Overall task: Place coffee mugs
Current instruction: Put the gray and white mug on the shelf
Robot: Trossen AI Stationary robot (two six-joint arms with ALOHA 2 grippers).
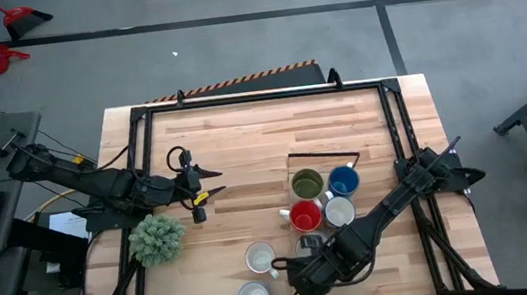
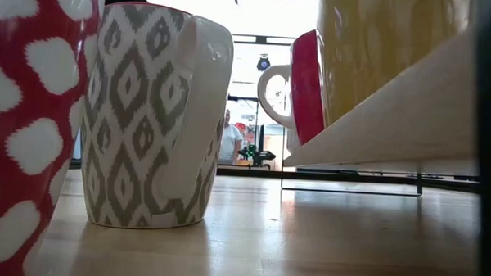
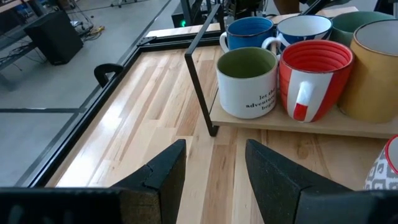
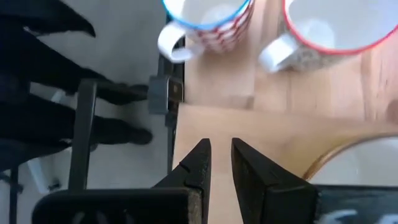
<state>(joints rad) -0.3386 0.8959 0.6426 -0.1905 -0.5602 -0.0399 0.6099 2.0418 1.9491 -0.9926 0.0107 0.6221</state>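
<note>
The right gripper [image 4: 221, 158] hangs well above the near end of the board [image 3: 298, 121]. Its fingers are almost closed. There is only a thin gap between them, and nothing is in it. From above, two white mugs [image 1: 260, 259] stand loose on the worktop just past this gripper, on the side away from the board. Both stand up straight with the open end on top. The handle of the nearer one seems to point back at the gripper.

The left gripper [image 3: 214, 168] is partly open and empty. It waits well apart from the board, and it points at the board. A plant [image 1: 157, 238] sits near it.

The board already has mugs on it, packed close. There is an olive mug [image 3: 247, 81], a red mug [image 3: 314, 78] and a blue mug [image 3: 249, 31]. There are a few more behind them.

I think a loose white mug goes next. The right gripper is much nearer to those two than the left one is. It would need to open wider and turn away from the board to reach them.
</note>
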